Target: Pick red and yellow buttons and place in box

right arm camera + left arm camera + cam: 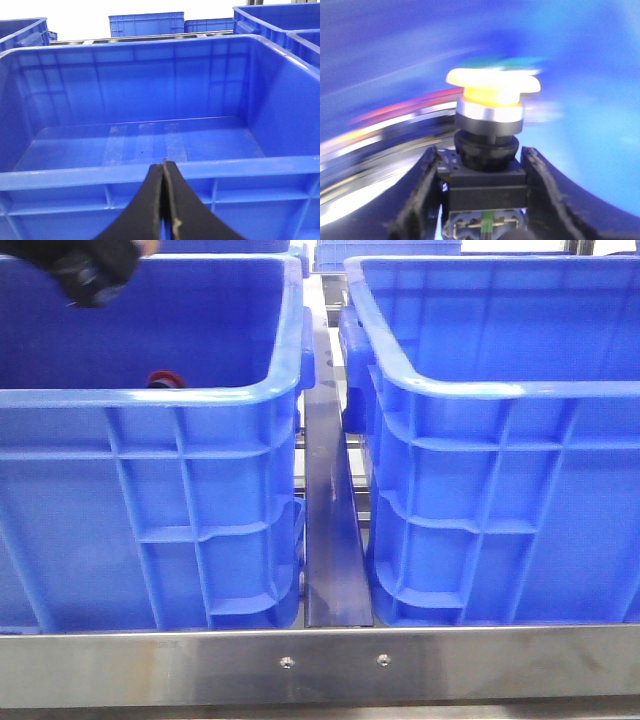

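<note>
The yellow button (492, 85) has a yellow cap, a silver ring and a black body. My left gripper (482, 155) is shut on that black body, with blurred blue crate behind it. In the front view the left arm (95, 275) hangs over the far left of the left blue box (150, 397). The red button (163, 377) peeks over that box's near rim, down inside it. My right gripper (164, 162) is shut on nothing, just outside the near wall of the right box (150, 172), whose floor is bare.
A dark metal rail (335, 530) runs between the two crates. A steel bar (320, 665) edges the front. More blue crates (146, 24) stand at the back.
</note>
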